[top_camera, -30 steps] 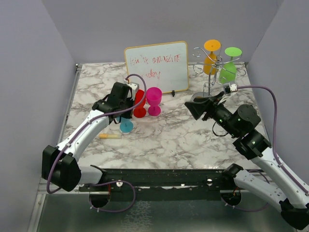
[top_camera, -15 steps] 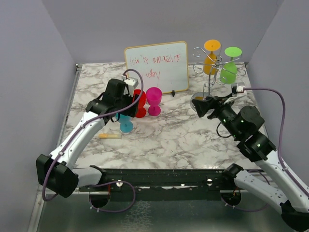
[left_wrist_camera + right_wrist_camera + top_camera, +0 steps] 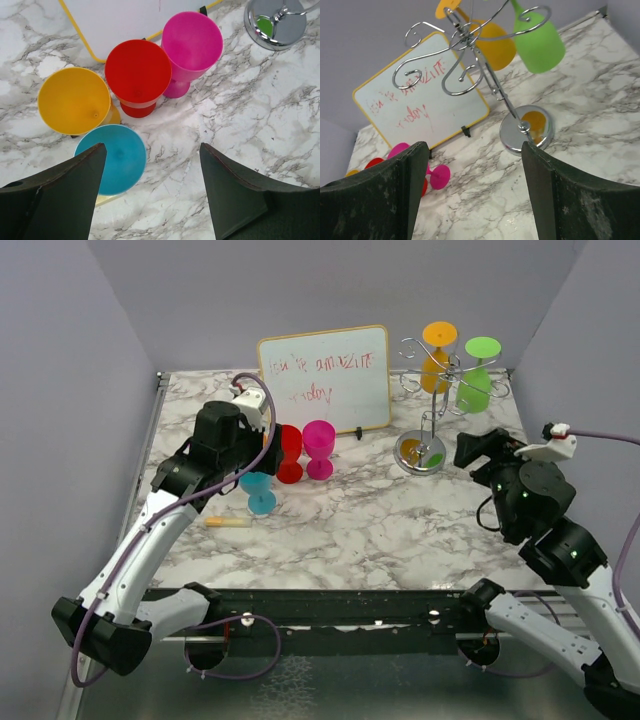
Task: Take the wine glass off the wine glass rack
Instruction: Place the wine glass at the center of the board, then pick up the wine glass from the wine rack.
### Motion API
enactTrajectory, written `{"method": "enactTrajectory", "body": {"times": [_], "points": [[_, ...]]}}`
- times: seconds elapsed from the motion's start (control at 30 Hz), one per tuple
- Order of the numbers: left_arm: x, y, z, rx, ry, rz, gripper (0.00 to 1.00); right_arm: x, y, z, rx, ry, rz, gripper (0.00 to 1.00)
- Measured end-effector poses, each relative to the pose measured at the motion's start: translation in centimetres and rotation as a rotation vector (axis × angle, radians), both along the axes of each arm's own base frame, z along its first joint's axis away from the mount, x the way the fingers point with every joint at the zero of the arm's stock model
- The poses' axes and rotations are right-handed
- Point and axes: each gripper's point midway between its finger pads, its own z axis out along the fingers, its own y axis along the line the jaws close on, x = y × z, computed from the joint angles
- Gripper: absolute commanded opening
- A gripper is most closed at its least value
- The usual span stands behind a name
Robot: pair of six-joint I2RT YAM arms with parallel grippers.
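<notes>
Gaping empty: left gripper (image 3: 152, 150), jaws spread above blue plastic goblet (image 3: 117, 157) | beside it yellow plastic goblet (image 3: 74, 100), red plastic goblet (image 3: 137, 72) and pink plastic goblet (image 3: 192, 42), upright on marble-pattern table (image 3: 260, 115) | right gripper (image 3: 474, 147), jaws spread, empty, apart from thin silver wire wine glass rack (image 3: 495, 90) | green plastic wine glass (image 3: 540, 45) and orange plastic wine glass (image 3: 492, 47) hang inverted on its arms | yellow-framed whiteboard (image 3: 420, 100) behind.

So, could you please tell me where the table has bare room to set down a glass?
Bare marble runs across the front centre, between the blue glass and the rack's round base. The back-left corner, left of the whiteboard, is free. It is crowded before the whiteboard: red glass, pink glass, yellow glass and blue glass bunch below the left claw.
</notes>
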Motion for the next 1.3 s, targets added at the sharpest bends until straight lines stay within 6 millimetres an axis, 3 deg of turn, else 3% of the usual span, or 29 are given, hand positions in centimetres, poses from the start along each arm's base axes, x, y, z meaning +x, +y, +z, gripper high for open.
{"method": "enactTrajectory", "body": {"times": [0.07,0.13,0.27,0.53,0.7,0.77,0.83,0.97,1.13,1.3], "points": [[-0.1,0.0,0.5,-0.014,-0.015,0.003,0.78,-0.4,-1.0,0.4,-0.026,0.004,-0.033,0.80],[-0.1,-0.1,0.9,-0.025,-0.027,0.004,0.78,-0.7,-1.7,2.1,-0.061,-0.005,-0.049,0.81],[-0.1,-0.4,1.0,-0.042,-0.024,-0.002,0.79,0.3,-1.4,5.0,-0.167,0.015,-0.046,0.86],[-0.1,-0.6,0.7,-0.060,-0.017,-0.004,0.79,2.9,0.1,2.2,-0.349,0.166,-0.029,0.90],[-0.2,-0.7,0.3,-0.063,-0.006,0.000,0.80,5.0,-0.7,6.4,-0.383,0.127,-0.080,0.91],[-0.2,-0.7,0.3,-0.064,-0.004,0.001,0.80,6.7,-2.3,8.0,-0.389,0.120,-0.123,0.91],[-0.2,-0.7,0.2,-0.064,-0.002,0.001,0.80,9.1,-5.0,8.9,-0.385,0.130,-0.178,0.91],[-0.1,-0.7,0.1,-0.066,0.000,0.001,0.81,13.8,-10.4,7.9,-0.354,0.189,-0.238,0.91],[-0.1,-0.8,0.1,-0.067,-0.001,0.001,0.82,17.8,-12.3,5.0,-0.243,0.230,-0.153,0.90],[-0.1,-0.8,0.1,-0.067,-0.002,0.001,0.82,19.2,-14.2,3.9,0.008,0.146,-0.082,0.86]]}}
